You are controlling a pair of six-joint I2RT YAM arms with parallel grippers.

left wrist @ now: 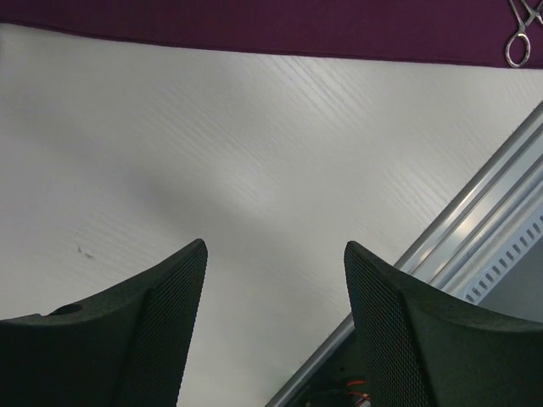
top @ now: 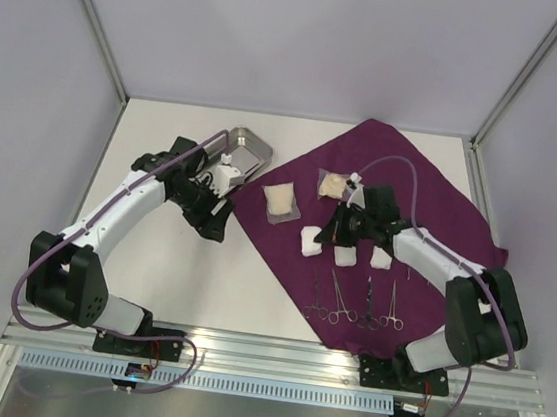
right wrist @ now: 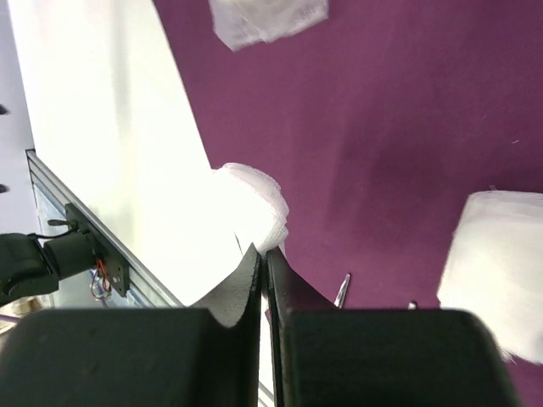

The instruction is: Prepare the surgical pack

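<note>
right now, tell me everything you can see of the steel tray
The steel tray is a shiny rectangular metal pan with rounded corners and a raised rim. It lies open side up on the white table, turned at an angle, just left of the purple cloth. Nothing shows inside. The left arm hides its near edge; contact cannot be told.

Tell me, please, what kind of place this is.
Probably a robot test cell in a lab, not an operating room: two robot arms bolted to a metal rail, plain pale walls, and a purple cloth with clamps and gauze pads.
</note>
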